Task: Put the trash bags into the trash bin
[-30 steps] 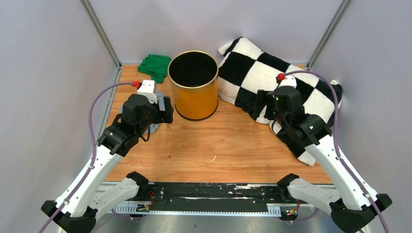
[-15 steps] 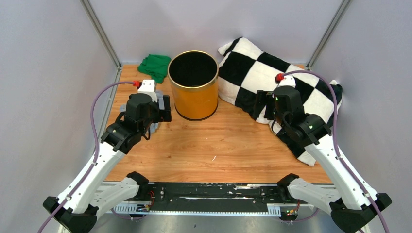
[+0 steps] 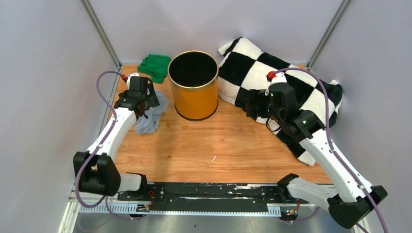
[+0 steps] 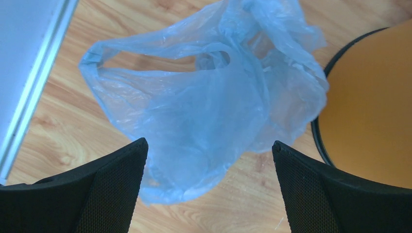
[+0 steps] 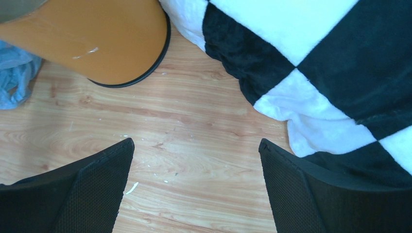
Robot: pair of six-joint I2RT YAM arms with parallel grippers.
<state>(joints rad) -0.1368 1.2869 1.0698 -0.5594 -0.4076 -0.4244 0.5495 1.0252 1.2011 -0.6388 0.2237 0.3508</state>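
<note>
The trash bag (image 3: 148,120), thin, crinkled and pale blue, lies on the wooden table left of the trash bin (image 3: 193,86), which stands upright with a gold rim and a black inside. My left gripper (image 3: 149,100) hovers open well above the bag's far end. In the left wrist view the bag (image 4: 204,102) lies between and beyond the open fingers (image 4: 102,194), untouched, with the bin's orange wall (image 4: 374,116) at the right. My right gripper (image 3: 253,104) is open and empty over bare wood between the bin (image 5: 97,39) and the blanket.
A black-and-white checkered blanket (image 3: 286,82) is heaped at the back right and reaches under my right arm; it also shows in the right wrist view (image 5: 316,58). A green cloth (image 3: 155,66) lies at the back left. The cage post and wall stand close on the left.
My left arm has swung back and to the left, uncovering the bag and placing the gripper over its far end. My right gripper has shifted slightly left toward the bin.
</note>
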